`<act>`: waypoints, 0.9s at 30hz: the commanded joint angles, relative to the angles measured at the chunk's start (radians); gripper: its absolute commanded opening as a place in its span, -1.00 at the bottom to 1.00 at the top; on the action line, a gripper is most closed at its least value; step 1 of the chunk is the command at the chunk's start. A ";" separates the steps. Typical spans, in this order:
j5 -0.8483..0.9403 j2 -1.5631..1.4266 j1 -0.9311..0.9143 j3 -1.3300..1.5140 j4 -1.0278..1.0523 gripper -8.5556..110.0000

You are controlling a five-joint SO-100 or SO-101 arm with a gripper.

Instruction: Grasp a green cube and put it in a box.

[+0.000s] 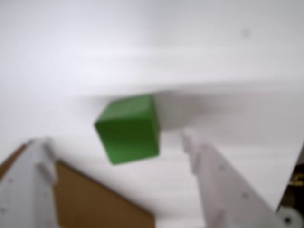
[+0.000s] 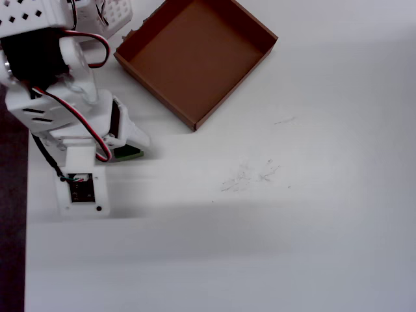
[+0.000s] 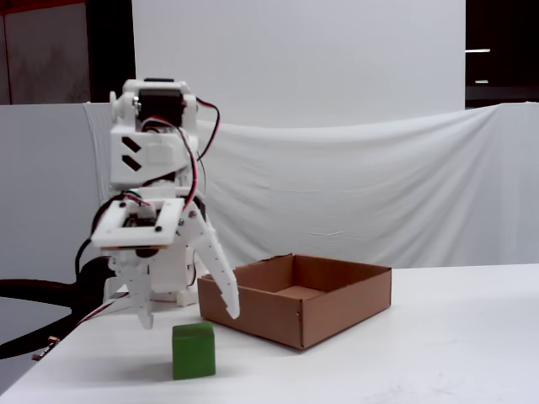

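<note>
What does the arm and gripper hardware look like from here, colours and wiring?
The arm is white printed plastic with black servo blocks. Red, black and white cables loop along it. The gripper has two long white tapered fingers, and a small dark circuit board sits in its wrist plate.

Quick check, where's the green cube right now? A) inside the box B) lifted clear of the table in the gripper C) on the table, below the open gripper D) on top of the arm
C: in the fixed view the green cube sits on the table, with the gripper spread open just above it and touching nothing; the box is empty in the overhead view.
</note>
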State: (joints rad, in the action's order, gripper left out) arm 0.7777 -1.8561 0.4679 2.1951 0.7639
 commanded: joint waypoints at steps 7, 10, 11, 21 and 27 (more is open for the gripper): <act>-0.002 0.038 0.041 0.067 -0.124 -0.25; -0.002 0.043 0.049 0.066 -0.104 -0.28; -0.002 0.044 0.051 0.063 -0.095 -0.29; -0.028 0.052 0.061 0.075 -0.115 -0.48; -0.028 0.052 0.063 0.086 -0.133 -0.55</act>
State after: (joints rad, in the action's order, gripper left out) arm 0.7532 -1.7978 0.5246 2.2856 0.6443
